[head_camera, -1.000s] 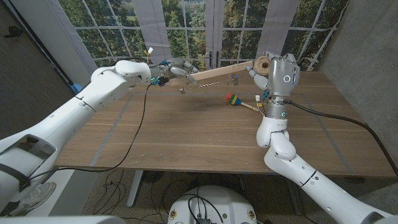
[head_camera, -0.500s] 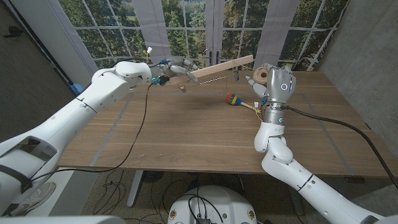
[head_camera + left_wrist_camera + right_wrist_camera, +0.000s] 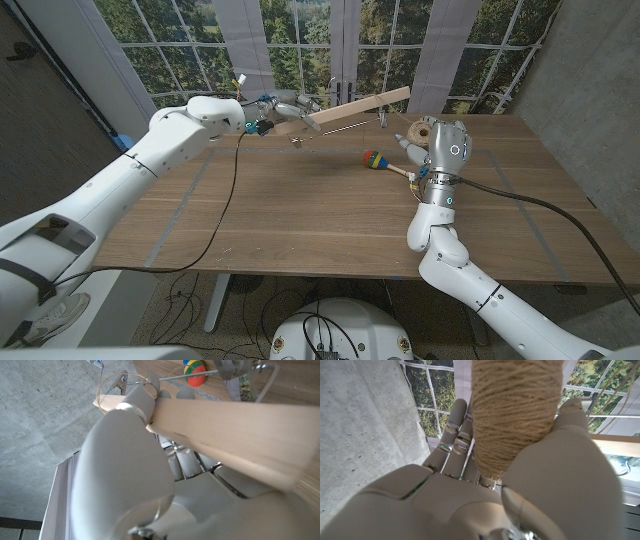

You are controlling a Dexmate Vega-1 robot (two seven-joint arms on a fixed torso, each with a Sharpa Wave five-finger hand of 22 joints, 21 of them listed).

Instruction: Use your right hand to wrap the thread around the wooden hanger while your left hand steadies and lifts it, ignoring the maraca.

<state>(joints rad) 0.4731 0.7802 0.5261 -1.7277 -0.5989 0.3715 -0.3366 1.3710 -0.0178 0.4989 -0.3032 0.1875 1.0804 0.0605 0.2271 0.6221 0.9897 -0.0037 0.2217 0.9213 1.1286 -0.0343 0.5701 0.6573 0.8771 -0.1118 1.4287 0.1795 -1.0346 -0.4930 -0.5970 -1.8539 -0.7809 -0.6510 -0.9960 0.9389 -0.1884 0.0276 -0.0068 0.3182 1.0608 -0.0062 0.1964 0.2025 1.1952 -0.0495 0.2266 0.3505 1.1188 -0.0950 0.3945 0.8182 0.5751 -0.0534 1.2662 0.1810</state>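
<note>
Your left hand (image 3: 285, 108) grips one end of the wooden hanger (image 3: 355, 108) and holds it up off the counter (image 3: 300, 210), the far end tilted higher. The left wrist view shows the fingers (image 3: 182, 462) closed around the flat wood. Your right hand (image 3: 445, 143) stands just beside the hanger's raised end, fingers clamped on the ball of twine (image 3: 512, 410). A thin strand seems to run from the ball toward the hanger, though it is hard to trace. The maraca (image 3: 385, 163) lies on the counter below the hanger, near your right hand.
</note>
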